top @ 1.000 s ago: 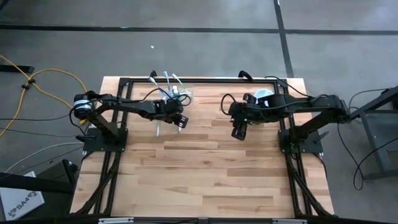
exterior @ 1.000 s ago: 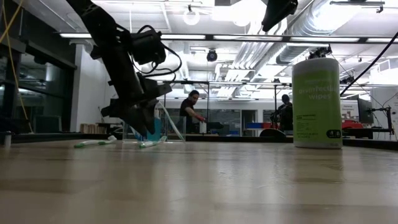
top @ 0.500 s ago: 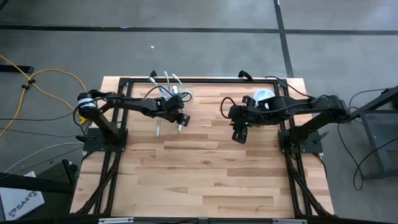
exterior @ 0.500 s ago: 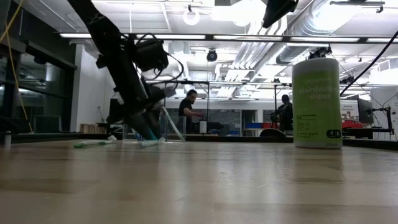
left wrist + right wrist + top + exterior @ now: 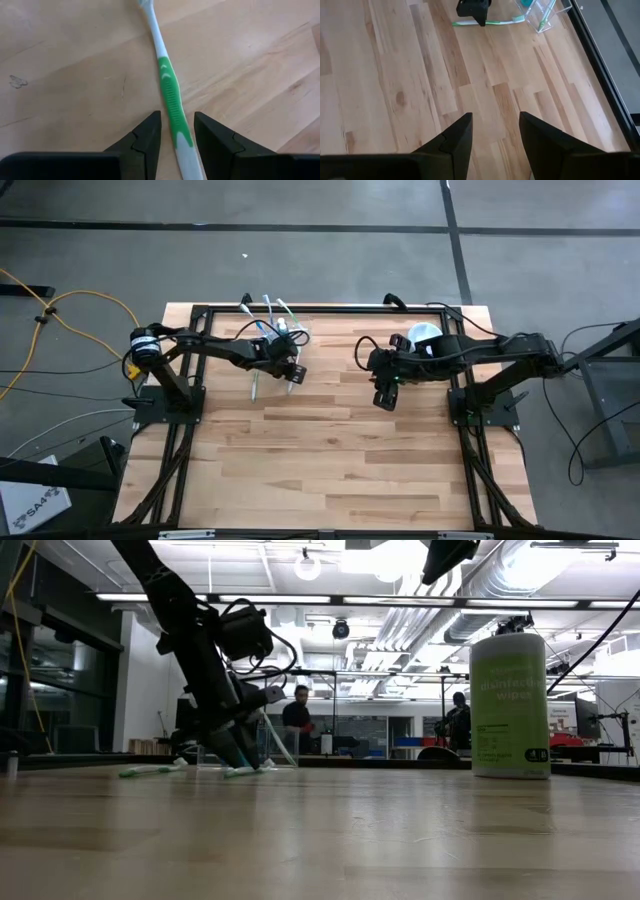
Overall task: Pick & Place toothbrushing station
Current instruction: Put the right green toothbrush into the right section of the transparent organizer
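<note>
The toothbrushing station (image 5: 288,332), a clear holder with several brushes sticking up out of it, stands at the table's far edge, left of the middle; it also shows in the right wrist view (image 5: 543,13). In front of it a green-and-white toothbrush (image 5: 168,85) lies flat on the wood. My left gripper (image 5: 175,120) is low over it, open, one finger on each side of the handle, slanting down and touching nothing. My right gripper (image 5: 495,122) hangs open high above the table (image 5: 384,396), right of the middle.
A second toothbrush (image 5: 255,385) lies on the table left of my left gripper. A light green wipes canister (image 5: 510,705) stands at the far right, beside my right arm. The wood toward the table's near edge (image 5: 330,470) is bare. People stand in the room beyond.
My left gripper has sunk toward the table and come down over the green-and-white toothbrush, tipping a little steeper. Its fingers have stayed equally far apart. The toothbrushes and the holder have kept their places.
</note>
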Controlling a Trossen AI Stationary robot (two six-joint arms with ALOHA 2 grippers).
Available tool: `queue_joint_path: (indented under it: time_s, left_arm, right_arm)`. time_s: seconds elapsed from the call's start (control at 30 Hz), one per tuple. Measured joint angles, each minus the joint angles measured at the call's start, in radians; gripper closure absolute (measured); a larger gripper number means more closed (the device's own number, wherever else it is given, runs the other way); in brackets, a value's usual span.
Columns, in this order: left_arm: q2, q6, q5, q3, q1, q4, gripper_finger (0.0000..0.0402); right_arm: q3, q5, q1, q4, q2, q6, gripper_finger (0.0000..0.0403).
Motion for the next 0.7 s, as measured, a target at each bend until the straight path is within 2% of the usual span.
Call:
queue_joint_path:
  time_s: [0.43,0.7]
  left_arm:
    - [0.011,-0.003,-0.093,-0.001,-0.015,0.006,0.0289]
    - [0.05,-0.002,-0.126,-0.001,-0.016,0.0,0.033]
  right_arm:
    - [0.0,0.001,0.0,0.0,0.0,0.0,0.025]
    - [0.0,-0.001,0.0,0.0,0.0,0.002,0.025]
